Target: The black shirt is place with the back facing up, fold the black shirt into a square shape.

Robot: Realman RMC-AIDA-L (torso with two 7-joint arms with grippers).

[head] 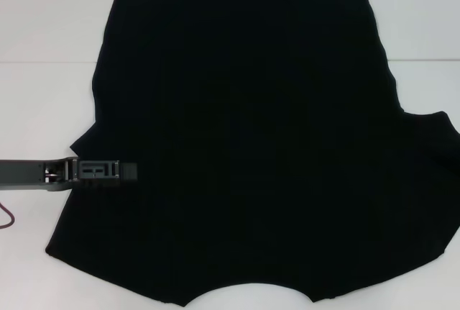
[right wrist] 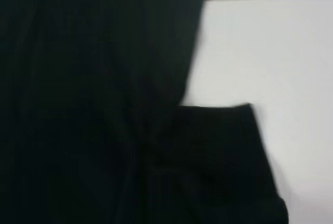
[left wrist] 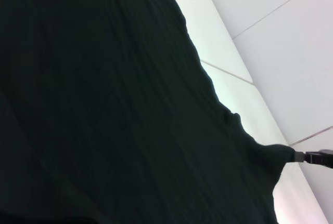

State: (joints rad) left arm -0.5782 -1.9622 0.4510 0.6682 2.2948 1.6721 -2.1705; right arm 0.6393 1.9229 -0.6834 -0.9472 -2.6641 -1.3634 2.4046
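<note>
The black shirt (head: pixel 251 144) lies spread flat over the white table (head: pixel 43 22), plain side up, with one short sleeve (head: pixel 435 141) sticking out on the right. My left gripper (head: pixel 129 171) reaches in low from the left, over the shirt's left side. In the left wrist view the shirt (left wrist: pixel 104 104) is drawn to a point, and the right gripper (left wrist: pixel 299 156) is shut on that point. The right wrist view shows only the shirt (right wrist: pixel 93 104), a sleeve (right wrist: pixel 229 161) and white table. The right gripper shows in no other view.
Bare white table (head: pixel 424 15) lies to the left and right of the shirt, with a seam line (head: pixel 43 60) across it. A thin red cable (head: pixel 7 218) hangs at the left edge under the left arm (head: pixel 29 173).
</note>
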